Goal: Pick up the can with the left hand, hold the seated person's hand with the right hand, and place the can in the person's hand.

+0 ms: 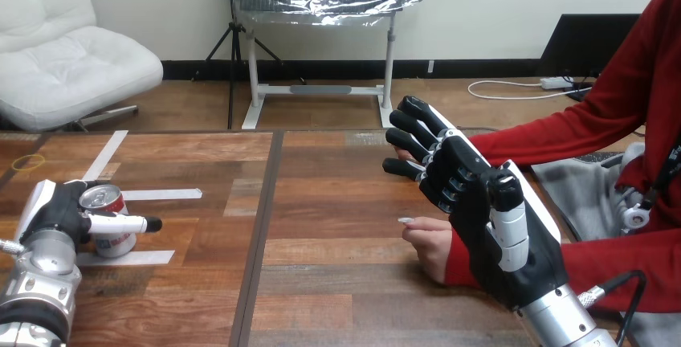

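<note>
A red can (pixel 107 230) with a silver top stands on the wooden table (pixel 337 202) at the near left. My left hand (pixel 56 212) is against it: the palm at its left side, the thumb (pixel 128 223) stretched across its near side, the fingers curving behind it. My right hand (pixel 482 226) hovers at the right with its fingers (pixel 413 134) relaxed and spread. The person's hand (pixel 430 242) with a red sleeve rests on the table just beneath and left of it, partly hidden. I cannot tell whether the two touch. The person's other red sleeve (pixel 562 130) runs behind my right hand.
White tape strips (pixel 161 194) lie on the table around the can, one under it (pixel 136 257). A yellow ring (pixel 28 162) lies at the far left. A dark seam (pixel 263 226) splits the tabletop. The person sits at the right side.
</note>
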`<state>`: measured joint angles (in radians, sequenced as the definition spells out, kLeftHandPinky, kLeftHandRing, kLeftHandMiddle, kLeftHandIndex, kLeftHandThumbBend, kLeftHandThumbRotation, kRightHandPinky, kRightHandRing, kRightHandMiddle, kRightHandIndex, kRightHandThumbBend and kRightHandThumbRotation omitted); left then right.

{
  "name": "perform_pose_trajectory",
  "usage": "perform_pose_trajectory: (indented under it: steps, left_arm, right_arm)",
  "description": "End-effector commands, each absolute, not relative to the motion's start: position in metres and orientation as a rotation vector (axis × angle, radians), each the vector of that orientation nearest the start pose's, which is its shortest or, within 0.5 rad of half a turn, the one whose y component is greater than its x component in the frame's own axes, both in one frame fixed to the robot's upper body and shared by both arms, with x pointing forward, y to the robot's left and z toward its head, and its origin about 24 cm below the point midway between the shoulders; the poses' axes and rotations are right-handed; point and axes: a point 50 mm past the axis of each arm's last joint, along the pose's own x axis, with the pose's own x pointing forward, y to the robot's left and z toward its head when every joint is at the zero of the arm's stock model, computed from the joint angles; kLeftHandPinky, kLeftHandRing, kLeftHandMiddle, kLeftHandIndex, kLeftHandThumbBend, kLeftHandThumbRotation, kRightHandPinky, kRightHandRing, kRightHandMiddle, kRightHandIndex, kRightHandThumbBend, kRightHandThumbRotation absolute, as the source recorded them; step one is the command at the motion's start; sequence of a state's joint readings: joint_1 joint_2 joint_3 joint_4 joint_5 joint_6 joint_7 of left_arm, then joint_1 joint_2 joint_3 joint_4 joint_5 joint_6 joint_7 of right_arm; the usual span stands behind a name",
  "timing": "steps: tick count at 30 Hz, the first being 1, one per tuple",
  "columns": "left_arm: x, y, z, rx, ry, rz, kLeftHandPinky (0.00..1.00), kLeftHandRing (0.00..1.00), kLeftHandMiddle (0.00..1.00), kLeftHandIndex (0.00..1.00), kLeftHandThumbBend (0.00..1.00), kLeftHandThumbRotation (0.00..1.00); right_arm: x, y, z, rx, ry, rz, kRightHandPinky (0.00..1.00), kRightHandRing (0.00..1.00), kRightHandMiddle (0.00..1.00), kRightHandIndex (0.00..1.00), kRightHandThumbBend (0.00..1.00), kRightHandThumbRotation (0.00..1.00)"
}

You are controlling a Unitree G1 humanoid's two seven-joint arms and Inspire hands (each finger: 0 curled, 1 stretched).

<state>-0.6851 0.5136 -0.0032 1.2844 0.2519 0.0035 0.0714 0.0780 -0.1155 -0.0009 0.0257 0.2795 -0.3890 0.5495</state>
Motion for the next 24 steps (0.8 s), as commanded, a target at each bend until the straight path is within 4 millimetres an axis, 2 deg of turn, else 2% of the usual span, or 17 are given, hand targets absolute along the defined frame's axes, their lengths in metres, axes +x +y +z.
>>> perform_pose_trajectory:
  steps: [1,24]
  left_arm:
    - [0.3386,0.3134,0.0436,0.716,0.512,0.286,0.73,0.79,0.80,0.78,0.89,0.00]
    - [0.3397,0.3143,0.0464,0.741,0.501,0.315,0.75,0.80,0.78,0.72,0.86,0.00]
  right_arm:
    - [0.2305,-0.1547,0.0720,0.079,-0.404,0.476,0.86,0.94,0.94,0.94,0.95,1.00]
    - [0.2312,-0.1542,0.0718,0.082,-0.404,0.481,0.87,0.94,0.95,0.95,0.94,1.00]
